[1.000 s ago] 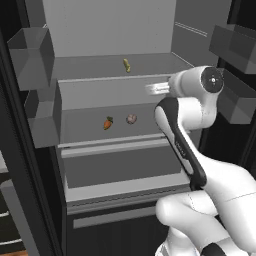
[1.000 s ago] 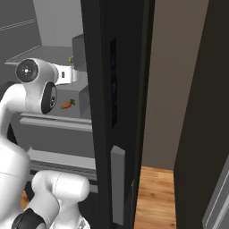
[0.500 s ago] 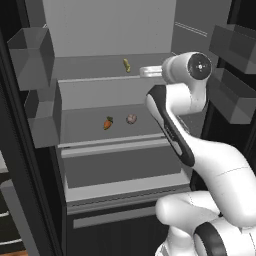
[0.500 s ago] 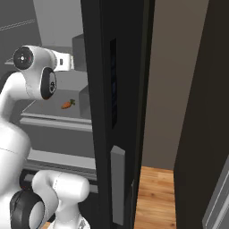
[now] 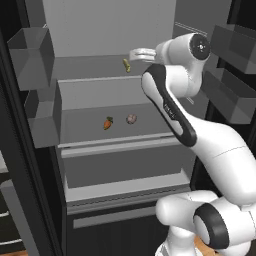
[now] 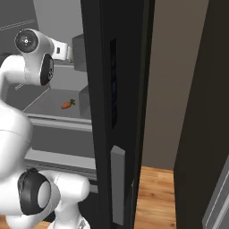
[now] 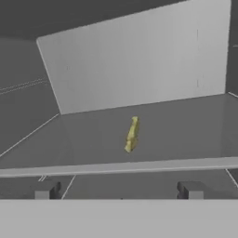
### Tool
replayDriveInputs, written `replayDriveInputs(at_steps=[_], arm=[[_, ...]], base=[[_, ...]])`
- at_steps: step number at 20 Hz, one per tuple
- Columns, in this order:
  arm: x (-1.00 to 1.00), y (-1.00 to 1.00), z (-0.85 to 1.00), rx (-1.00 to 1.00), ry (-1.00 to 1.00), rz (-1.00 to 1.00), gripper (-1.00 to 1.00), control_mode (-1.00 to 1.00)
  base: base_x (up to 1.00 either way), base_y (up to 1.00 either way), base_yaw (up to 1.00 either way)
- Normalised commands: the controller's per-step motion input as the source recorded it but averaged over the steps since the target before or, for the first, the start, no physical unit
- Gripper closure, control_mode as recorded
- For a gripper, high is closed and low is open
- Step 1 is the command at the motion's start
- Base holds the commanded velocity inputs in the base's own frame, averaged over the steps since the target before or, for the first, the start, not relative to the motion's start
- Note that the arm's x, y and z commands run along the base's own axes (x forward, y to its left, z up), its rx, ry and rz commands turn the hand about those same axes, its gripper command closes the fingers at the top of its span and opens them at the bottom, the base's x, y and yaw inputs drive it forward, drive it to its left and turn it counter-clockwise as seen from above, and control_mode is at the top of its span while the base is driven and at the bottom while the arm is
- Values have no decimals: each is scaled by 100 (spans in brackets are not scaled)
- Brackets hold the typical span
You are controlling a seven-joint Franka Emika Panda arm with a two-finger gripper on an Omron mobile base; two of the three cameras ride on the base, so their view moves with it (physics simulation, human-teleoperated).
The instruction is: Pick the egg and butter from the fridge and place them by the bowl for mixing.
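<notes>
The fridge (image 5: 115,40) stands open in front of me, light grey inside. A yellow-green butter stick (image 5: 126,65) lies on its upper shelf. Just right of the stick and slightly above it, my gripper (image 5: 135,53) points left and is not touching it. In the hand view the butter (image 7: 132,134) lies ahead on the shelf, beyond the shelf's front lip. The gripper (image 7: 118,190) is open, with one fingertip (image 7: 46,189) to each side and nothing between them. One shelf lower rests the pale egg (image 5: 131,119). The red bowl is out of view.
An orange carrot (image 5: 107,123) (image 6: 67,104) lies left of the egg. Grey door bins (image 5: 30,52) hang at the left and more bins (image 5: 235,47) at the right. A shelf lip (image 7: 116,167) crosses in front of the fingers. The black fridge frame (image 6: 116,112) blocks much of the right base view.
My arm has lifted the hand from the middle shelf's height up to the upper shelf and swung it left toward the butter. The food has not moved.
</notes>
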Motion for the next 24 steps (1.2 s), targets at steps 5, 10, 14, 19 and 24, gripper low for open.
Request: replayDriveInputs(at_steps=[5, 10, 14, 19, 24], arm=[[0, 14, -4, -4, 9, 2, -100, -100], [13, 11, -8, -8, 23, 0, -100, -100], [12, 1, 0, -4, 11, 0, -100, -100], [13, 0, -3, -5, 0, 0, -100, -100], [34, 0, -10, -7, 5, 0, -100, -100]], base=[[0, 0, 0], [0, 0, 0], [0, 0, 0], [0, 0, 0], [0, 0, 0]])
